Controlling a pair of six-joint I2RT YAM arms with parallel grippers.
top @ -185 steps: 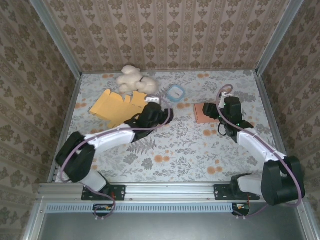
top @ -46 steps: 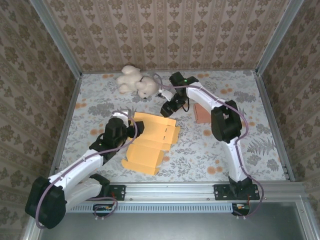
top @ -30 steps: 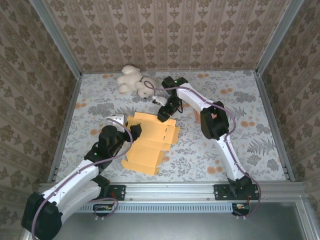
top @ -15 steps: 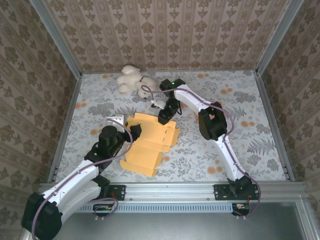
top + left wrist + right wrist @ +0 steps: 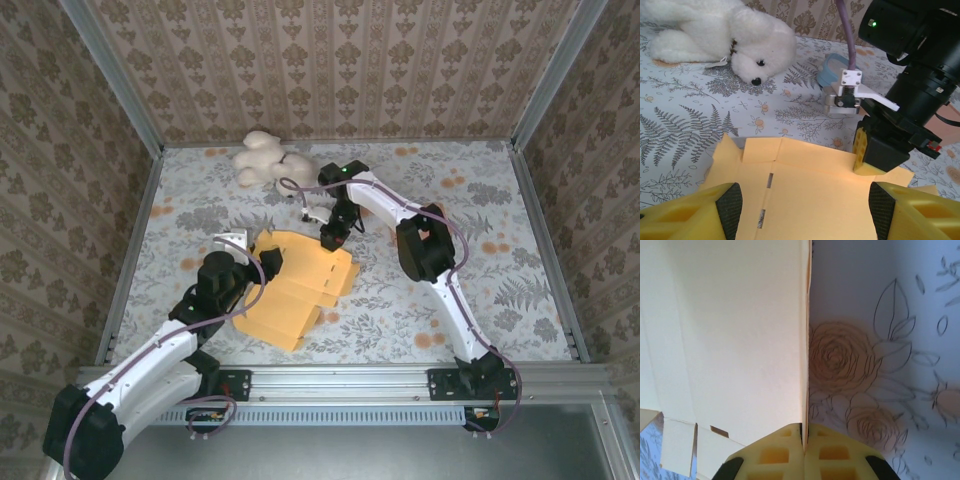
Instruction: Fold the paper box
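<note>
The paper box (image 5: pixel 295 290) is a flat yellow-orange cardboard blank lying in the middle of the table. My right gripper (image 5: pixel 331 237) reaches down onto its far edge and is shut on that edge. In the right wrist view the card (image 5: pixel 730 330) stands on edge, pinched between the yellow pads of the right gripper (image 5: pixel 803 450). My left gripper (image 5: pixel 256 256) sits at the blank's left side, open. In the left wrist view the left gripper (image 5: pixel 807 212) straddles the sheet (image 5: pixel 815 185) with its pads wide apart, gripping nothing. The right gripper (image 5: pixel 867 150) shows at the far edge.
A white plush toy (image 5: pixel 265 160) lies at the back of the table, close behind the blank (image 5: pixel 730 40). A small blue container (image 5: pixel 832 70) sits just behind the right gripper. Patterned walls with metal posts enclose the table on three sides.
The right gripper's jaws have closed on the blank's far edge. The blank has shifted toward the near right. The left arm has moved toward the near left, still open.
</note>
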